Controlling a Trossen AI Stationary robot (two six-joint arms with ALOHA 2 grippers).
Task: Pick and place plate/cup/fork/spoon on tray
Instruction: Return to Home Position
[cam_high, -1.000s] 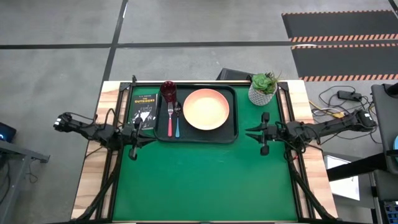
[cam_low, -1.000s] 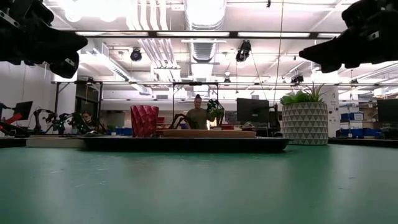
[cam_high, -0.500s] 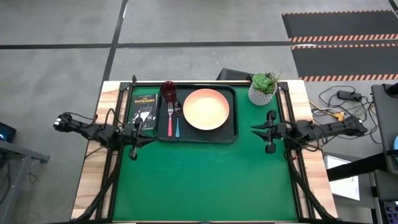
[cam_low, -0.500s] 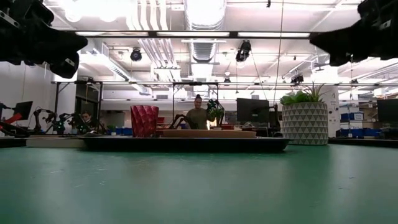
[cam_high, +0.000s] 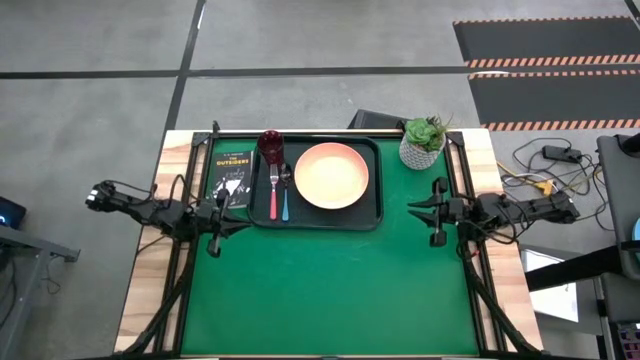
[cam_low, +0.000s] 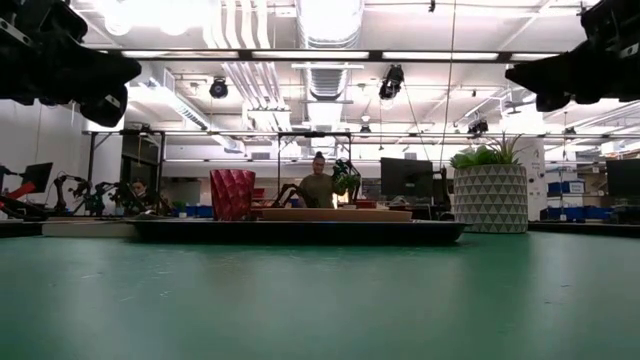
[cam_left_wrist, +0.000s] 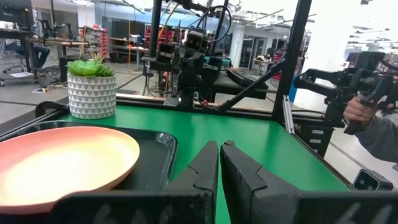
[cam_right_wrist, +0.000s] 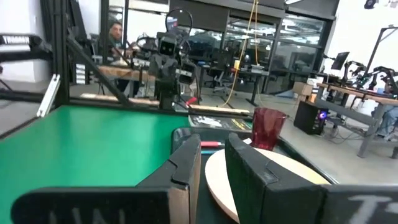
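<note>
The dark tray (cam_high: 376, 214) lies at the table's far middle. On it rest the peach plate (cam_high: 331, 176), the upright dark red cup (cam_high: 270, 146) in its far left corner, and the pink-handled fork (cam_high: 273, 193) beside the blue-handled spoon (cam_high: 286, 200), left of the plate. My left gripper (cam_high: 228, 212) hovers shut and empty near the tray's near left corner. My right gripper (cam_high: 414, 211) hovers empty to the right of the tray, its fingers a narrow gap apart. The right wrist view shows the cup (cam_right_wrist: 268, 127) and the plate (cam_right_wrist: 273, 180).
A black book (cam_high: 229, 171) lies left of the tray. A white pot with a green plant (cam_high: 423, 144) stands at the far right. The green mat (cam_high: 330, 290) stretches toward the near edge. A person's hand (cam_left_wrist: 359, 109) shows beyond the table.
My right gripper has drawn back toward the table's right edge, away from the tray, keeping level. The things on the tray have stayed put.
</note>
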